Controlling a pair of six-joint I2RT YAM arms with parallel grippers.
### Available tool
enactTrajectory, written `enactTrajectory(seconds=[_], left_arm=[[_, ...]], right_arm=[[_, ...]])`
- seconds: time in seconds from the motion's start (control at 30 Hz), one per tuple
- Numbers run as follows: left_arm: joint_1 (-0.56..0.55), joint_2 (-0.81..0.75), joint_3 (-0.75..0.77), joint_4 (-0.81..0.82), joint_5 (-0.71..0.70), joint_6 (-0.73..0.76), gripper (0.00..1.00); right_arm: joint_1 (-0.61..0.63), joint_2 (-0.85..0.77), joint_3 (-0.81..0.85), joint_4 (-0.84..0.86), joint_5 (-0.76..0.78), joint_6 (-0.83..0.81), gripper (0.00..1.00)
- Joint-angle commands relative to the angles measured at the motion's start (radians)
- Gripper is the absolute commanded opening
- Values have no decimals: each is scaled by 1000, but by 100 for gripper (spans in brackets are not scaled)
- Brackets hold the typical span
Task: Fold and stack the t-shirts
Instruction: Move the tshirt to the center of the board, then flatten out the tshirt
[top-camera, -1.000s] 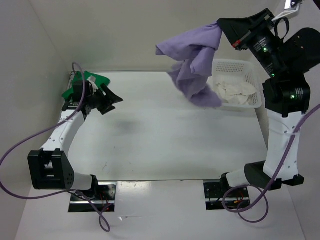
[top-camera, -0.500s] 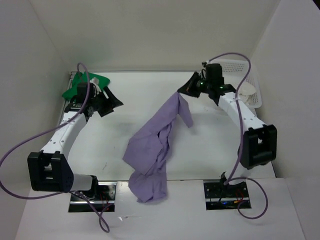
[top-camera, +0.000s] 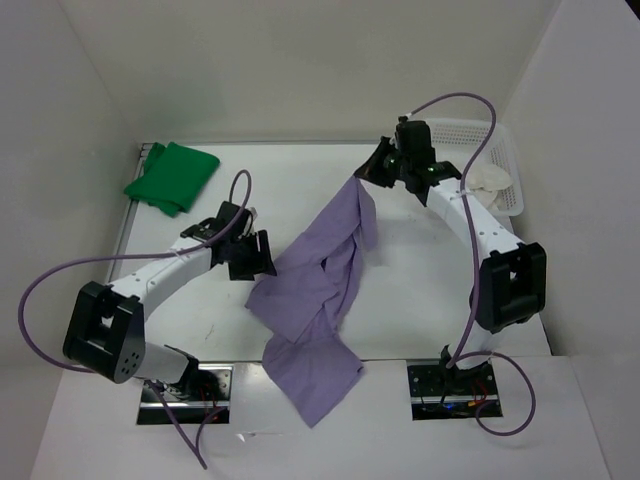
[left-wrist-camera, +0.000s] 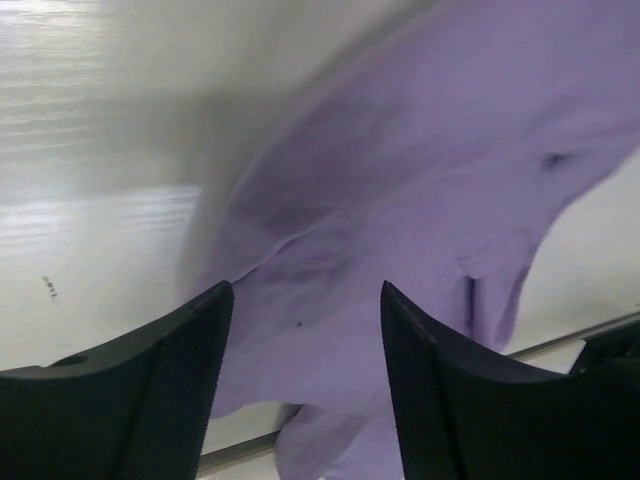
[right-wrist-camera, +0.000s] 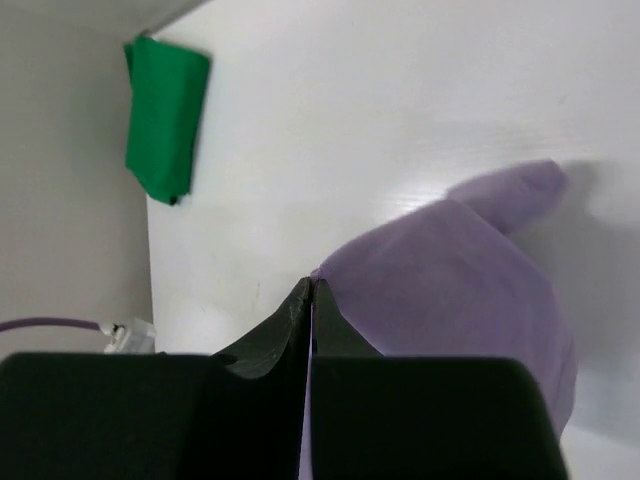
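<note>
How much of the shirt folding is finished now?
Done: the green shirt lies folded at the far left corner. In hand: the right hand is shut on a corner of the crumpled purple shirt; the open left hand is at its edge. Left: folding it, then the cream shirt in the basket, and stacking.

White bench (top-camera: 420, 290), flat, slightly glossy, fills the middle of the top view. Also seen in the left wrist view (left-wrist-camera: 80, 200) and right wrist view (right-wrist-camera: 400, 120). White lattice basket (top-camera: 475, 125) at far right corner of bench, against the right wall. Few small dark specks (top-camera: 210, 330) on bench near left front, same kind of specks close up (left-wrist-camera: 47, 287). Plain pale back wall (top-camera: 300, 70), left wall (top-camera: 50, 150), right wall (top-camera: 590, 200) box in the bench. Lower white ledge (top-camera: 90, 440) in front of bench edge.
</note>
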Motion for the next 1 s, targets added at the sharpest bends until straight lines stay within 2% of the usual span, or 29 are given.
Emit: enactTrajectory(seconds=[0.0, 0.07, 0.2, 0.3, 0.43, 0.57, 0.6, 0.77, 0.9, 0.97], left_arm=[[-10, -39, -12, -53, -95, -6, 70], [-10, -105, -21, -67, -118, -46, 78], [-10, -158, -21, -104, -138, -106, 84], [-10, -133, -122, -18, -12, -156, 84], [-10, -79, -161, 95, -12, -196, 82], [-10, -25, -116, 131, 20, -207, 60], [-10, -25, -107, 131, 20, -207, 42], [-10, -109, -28, 85, 11, -220, 8], [88, -180, 61, 30, 89, -210, 0], [220, -168, 89, 30, 147, -183, 0]], right_arm=[[-1, 14, 89, 25, 60, -19, 0], [-1, 14, 77, 25, 83, -19, 0], [-1, 32, 77, 34, 83, -29, 0], [-12, 54, 86, 44, 70, -29, 0], [-23, 54, 86, 44, 50, -29, 0], [-23, 54, 77, 44, 40, -29, 0], [-23, 54, 68, 44, 31, -29, 0], [-23, 74, 46, 53, 17, -29, 0], [-12, 175, 138, 5, 14, -39, 0], [-12, 265, 244, -30, 43, -39, 0]])
